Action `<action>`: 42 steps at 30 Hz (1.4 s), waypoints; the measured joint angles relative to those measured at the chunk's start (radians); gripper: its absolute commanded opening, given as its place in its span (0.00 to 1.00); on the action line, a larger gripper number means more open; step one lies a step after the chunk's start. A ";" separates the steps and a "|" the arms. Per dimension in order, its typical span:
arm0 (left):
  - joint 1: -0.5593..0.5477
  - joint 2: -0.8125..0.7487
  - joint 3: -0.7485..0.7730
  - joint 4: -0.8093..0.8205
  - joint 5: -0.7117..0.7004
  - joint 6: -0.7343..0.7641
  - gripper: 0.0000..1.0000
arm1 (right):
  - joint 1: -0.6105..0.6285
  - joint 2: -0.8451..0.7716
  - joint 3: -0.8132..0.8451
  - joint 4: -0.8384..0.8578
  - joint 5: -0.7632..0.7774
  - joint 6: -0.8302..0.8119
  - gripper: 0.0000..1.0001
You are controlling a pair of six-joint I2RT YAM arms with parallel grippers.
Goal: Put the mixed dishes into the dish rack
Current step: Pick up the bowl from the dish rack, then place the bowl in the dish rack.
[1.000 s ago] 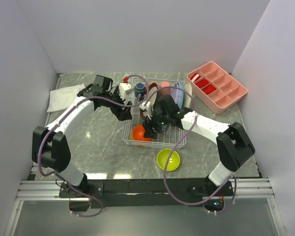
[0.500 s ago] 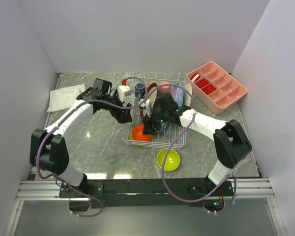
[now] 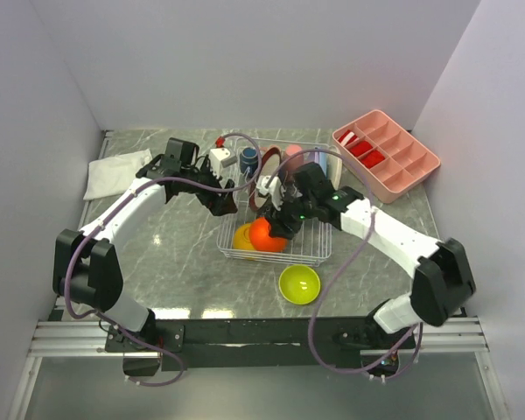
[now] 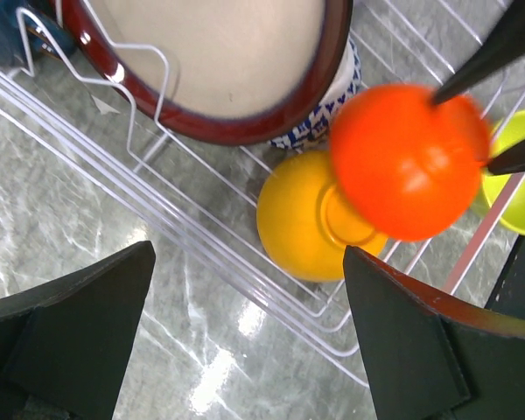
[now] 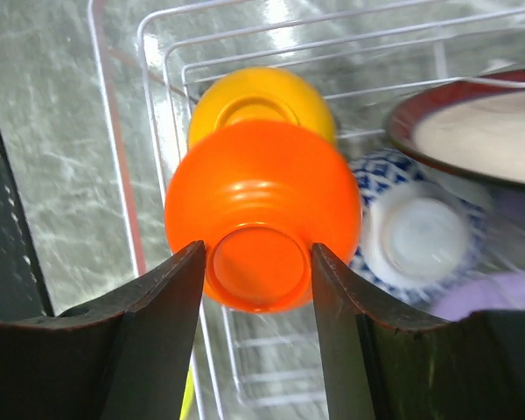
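Note:
My right gripper [image 5: 258, 254] is shut on the foot ring of an upside-down red-orange bowl [image 5: 262, 188], held over the near left corner of the white wire dish rack [image 3: 319, 260]. Just left of it an orange-yellow bowl [image 5: 258, 96] lies upside down in the rack. A blue patterned bowl [image 5: 420, 232], a dark-red-rimmed plate [image 5: 472, 131] and a lavender plate [image 5: 472, 302] also stand in the rack. My left gripper [image 4: 249, 341] hangs open over the rack's left edge, holding nothing. A lime bowl [image 3: 299, 283] sits on the table in front of the rack.
A pink compartment tray [image 3: 387, 153] stands at the back right. A white folded cloth [image 3: 114, 171] lies at the back left. Grey walls close in on three sides, and both arms reach in over the rack.
My right gripper has closed on the red-orange bowl and raised it slightly to the right, uncovering the orange-yellow bowl. The left arm has barely moved.

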 measured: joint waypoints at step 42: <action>0.000 0.007 -0.015 0.103 -0.043 -0.095 0.95 | -0.078 0.050 -0.065 0.069 0.283 -0.177 0.24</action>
